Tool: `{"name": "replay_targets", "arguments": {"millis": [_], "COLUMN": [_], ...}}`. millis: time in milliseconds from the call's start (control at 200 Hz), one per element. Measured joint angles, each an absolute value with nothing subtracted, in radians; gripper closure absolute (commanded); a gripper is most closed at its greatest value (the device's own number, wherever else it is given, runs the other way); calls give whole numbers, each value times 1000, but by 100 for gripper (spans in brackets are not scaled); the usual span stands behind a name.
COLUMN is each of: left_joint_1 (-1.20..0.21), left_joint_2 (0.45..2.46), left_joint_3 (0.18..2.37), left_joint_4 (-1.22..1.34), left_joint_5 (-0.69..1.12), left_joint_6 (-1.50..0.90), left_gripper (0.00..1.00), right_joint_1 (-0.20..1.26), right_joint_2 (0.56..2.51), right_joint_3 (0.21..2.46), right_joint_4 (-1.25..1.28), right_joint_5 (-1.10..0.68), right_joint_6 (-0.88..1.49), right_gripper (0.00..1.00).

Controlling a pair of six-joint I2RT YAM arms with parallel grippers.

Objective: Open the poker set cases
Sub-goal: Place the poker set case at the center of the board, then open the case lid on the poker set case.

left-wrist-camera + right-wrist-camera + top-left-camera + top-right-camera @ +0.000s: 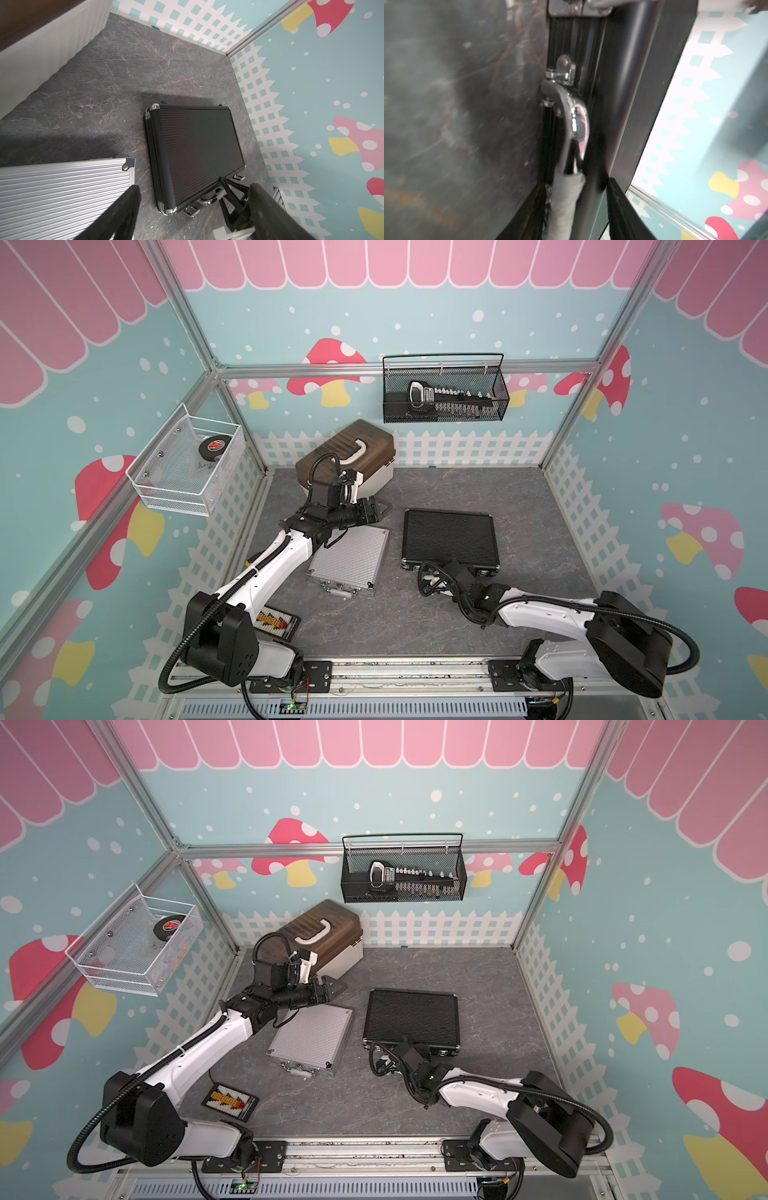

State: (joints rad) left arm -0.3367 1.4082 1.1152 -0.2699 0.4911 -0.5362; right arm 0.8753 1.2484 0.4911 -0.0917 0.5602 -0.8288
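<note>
Black case (623, 83) edge, apparently its chrome handle (577, 124)

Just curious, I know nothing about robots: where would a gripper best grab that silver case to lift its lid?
Likely the lid's front edge beside the handle, coming from the near side. The silver case lies flat and shut, with handle and latches facing that way, so the hinge is probably opposite.
</note>
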Motion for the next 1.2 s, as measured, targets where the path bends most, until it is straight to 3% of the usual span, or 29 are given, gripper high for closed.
{"name": "replay_targets", "arguments": {"millis": [145,380,475,545,630,815,1030,1201], "left_joint_1": [-336,-340,-362,-394,-440,-504,-525,-528], "left_joint_2": [1411,1451,1468,1490,1525,1583,1648,1702], "left_joint_3": [1115,1115,1119,1133,1157,1180,1188,1196], "left_joint_4": [-270,-274,-288,-311,-333,-374,-386,-387], "left_joint_5": [492,491,484,474,463,437,417,416], "left_joint_6": [-540,-546,-548,-552,-559,-593,-628,-643], "left_gripper": [17,18,18,18,18,18,18,19], "right_joint_1": [876,877,855,762,552,206,46,-28], "right_joint_2": [1052,828,810,831,891,1119,1231,1243], "right_joint_3": [502,581,673,766,867,969,884,813], "right_joint_4": [-289,-475,-503,-513,-519,-598,-640,-625], "right_joint_5": [432,290,297,257,166,-73,-190,-253], "right_joint_6": [-744,-536,-376,-228,-41,268,442,496], "right_gripper": [30,29,34,37,38,40,33,34]}}
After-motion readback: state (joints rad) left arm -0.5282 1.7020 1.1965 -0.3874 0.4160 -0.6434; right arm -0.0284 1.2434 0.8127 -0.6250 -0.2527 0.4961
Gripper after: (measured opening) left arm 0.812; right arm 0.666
